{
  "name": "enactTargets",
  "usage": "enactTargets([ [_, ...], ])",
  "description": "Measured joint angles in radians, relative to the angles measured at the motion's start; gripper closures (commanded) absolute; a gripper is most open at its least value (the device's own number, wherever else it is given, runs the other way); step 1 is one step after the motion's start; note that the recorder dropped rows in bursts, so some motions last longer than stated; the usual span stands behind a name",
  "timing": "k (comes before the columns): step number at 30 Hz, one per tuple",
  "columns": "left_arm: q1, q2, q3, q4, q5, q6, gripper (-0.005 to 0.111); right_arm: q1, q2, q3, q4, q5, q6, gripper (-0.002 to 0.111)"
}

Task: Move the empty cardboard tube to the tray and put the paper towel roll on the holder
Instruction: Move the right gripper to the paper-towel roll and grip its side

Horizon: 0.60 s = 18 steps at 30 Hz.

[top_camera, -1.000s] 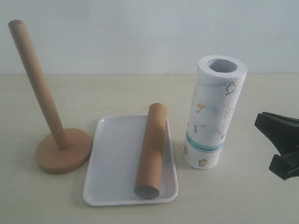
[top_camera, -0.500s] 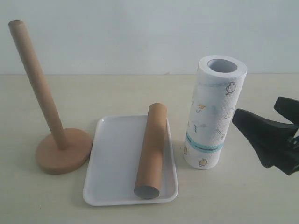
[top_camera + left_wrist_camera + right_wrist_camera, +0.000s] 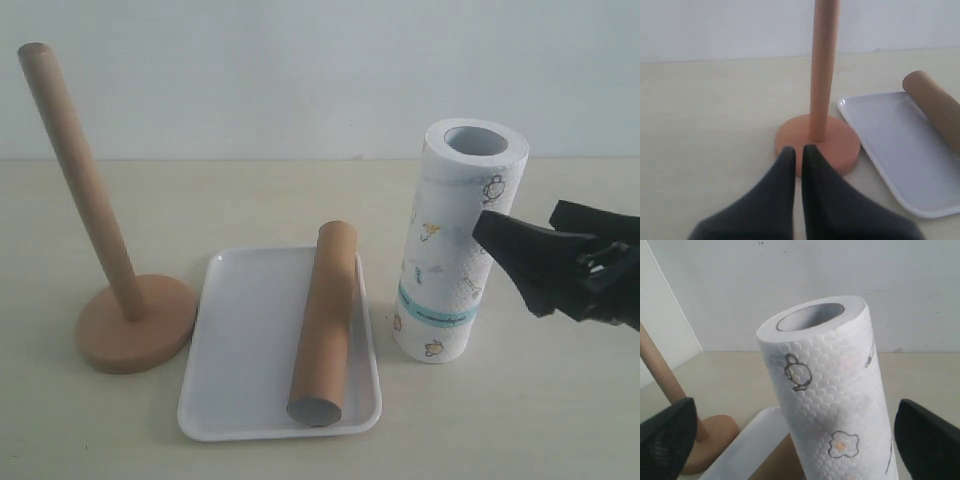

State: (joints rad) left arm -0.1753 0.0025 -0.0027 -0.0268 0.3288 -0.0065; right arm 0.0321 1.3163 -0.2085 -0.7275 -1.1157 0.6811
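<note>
The brown empty cardboard tube (image 3: 325, 320) lies in the white tray (image 3: 240, 340), along its right side. Left of the tray stands the wooden holder (image 3: 135, 322), its pole bare. The paper towel roll (image 3: 455, 250) stands upright on the table just right of the tray. My right gripper (image 3: 517, 217) is open at the roll's right side, at about mid-height. In the right wrist view the roll (image 3: 830, 385) fills the space ahead of the wide-open right gripper (image 3: 797, 437), untouched by the fingers (image 3: 670, 437). My left gripper (image 3: 799, 150) is shut and empty, just short of the holder's base (image 3: 817, 142).
A pale wall rises behind the beige table (image 3: 300, 200). The left wrist view also shows the tray (image 3: 890, 145) and one end of the tube (image 3: 935, 105) beside the holder. The holder (image 3: 710, 435) and tray (image 3: 750, 445) appear behind the roll in the right wrist view.
My right gripper opened wide and moved left and slightly up, from the frame's right edge to the roll's side. Tube, tray, holder and roll have not moved.
</note>
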Motion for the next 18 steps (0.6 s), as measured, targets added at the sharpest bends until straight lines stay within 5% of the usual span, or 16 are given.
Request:
enactTargets([
  [18, 0.0, 0.0, 0.0, 0.0, 0.0, 0.0, 0.103, 0.027, 0.276, -0.164, -0.046, 0.0, -0.103, 0.003],
])
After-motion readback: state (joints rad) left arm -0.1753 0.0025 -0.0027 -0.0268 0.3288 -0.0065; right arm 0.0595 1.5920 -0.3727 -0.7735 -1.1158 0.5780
